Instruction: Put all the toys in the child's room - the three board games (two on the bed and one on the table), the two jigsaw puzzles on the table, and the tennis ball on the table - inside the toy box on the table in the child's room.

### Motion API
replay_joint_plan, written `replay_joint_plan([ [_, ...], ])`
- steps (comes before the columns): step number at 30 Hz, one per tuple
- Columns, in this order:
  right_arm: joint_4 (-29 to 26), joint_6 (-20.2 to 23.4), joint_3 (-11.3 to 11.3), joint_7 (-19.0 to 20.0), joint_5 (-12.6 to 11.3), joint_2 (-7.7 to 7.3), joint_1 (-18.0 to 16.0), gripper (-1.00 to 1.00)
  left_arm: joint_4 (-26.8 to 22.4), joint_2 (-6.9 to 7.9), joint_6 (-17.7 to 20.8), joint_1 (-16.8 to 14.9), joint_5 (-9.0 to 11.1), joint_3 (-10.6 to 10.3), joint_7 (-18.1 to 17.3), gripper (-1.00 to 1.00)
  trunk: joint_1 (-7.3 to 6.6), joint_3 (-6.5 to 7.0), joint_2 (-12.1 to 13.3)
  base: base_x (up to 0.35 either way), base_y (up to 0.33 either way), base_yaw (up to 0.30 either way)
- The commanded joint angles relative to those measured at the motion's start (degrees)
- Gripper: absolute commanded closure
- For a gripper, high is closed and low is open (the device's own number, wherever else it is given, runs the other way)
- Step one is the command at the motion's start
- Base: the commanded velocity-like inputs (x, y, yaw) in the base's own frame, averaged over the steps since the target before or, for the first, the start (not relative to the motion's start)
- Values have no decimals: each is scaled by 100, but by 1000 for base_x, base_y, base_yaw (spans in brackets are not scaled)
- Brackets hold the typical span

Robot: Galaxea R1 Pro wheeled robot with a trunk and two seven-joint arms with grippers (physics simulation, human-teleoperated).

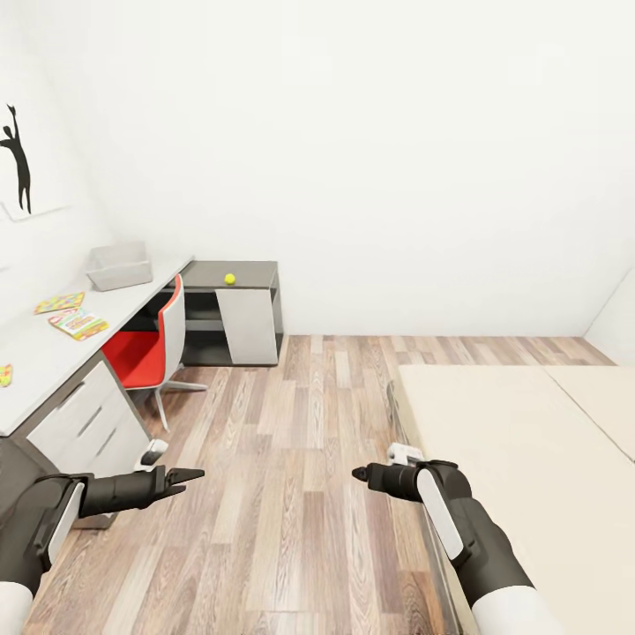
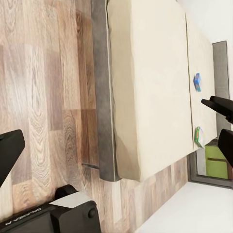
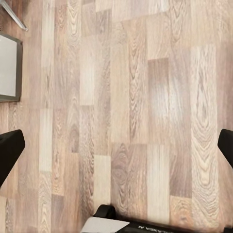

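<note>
Head view: bench (image 1: 53, 353) along the left wall, long axis running away toward the far corner. Toy box (image 1: 120, 266) at its far end, long side across the bench top. Nearer, two jigsaw puzzles: one (image 1: 59, 303) lying flat close to the wall, another (image 1: 4, 375) cut off by the picture's edge. Between them, a board game (image 1: 79, 324), flat, turned slantwise. Tennis ball (image 1: 229, 279) on the lower dark end unit past the toy box. Red chair (image 1: 150, 348) tucked against the bench. Bed (image 1: 529, 450) at the right, long axis running away from the camera, near and right parts cut off. Left hand (image 1: 181, 478) low at the left and right hand (image 1: 363, 474) by the bed corner, both over the wood floor (image 1: 282, 459), well apart from every toy, holding nothing; finger spread hard to judge here.

Left wrist view: left hand (image 2: 116, 133) released, dark fingertips at opposite edges with bare floor and bed (image 2: 150, 87) between. On the far mattress, a small blue board game (image 2: 197, 82) and a green-edged one (image 2: 199, 137), both tiny and hard to read, well apart from the hand. Right hand (image 2: 224, 124) partly cut off beside them.

Right wrist view: right hand (image 3: 116, 148) released, fingers wide apart over plank floor (image 3: 126, 97). Grey corner of furniture (image 3: 8, 68), cut off, not identifiable.
</note>
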Motion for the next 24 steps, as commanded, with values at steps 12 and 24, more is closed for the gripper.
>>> replay_joint_plan([
  [12,-5,-88,-2,13,22,0,-4,-100,-1,0,52,-5,6,8,-16,-100,2,-12,-12,-59,0,0],
  [24,3,-304,6,13,16,-2,-4,-100,-1,0,52,-4,5,2,-11,-100,2,-12,-12,-1,0,0],
])
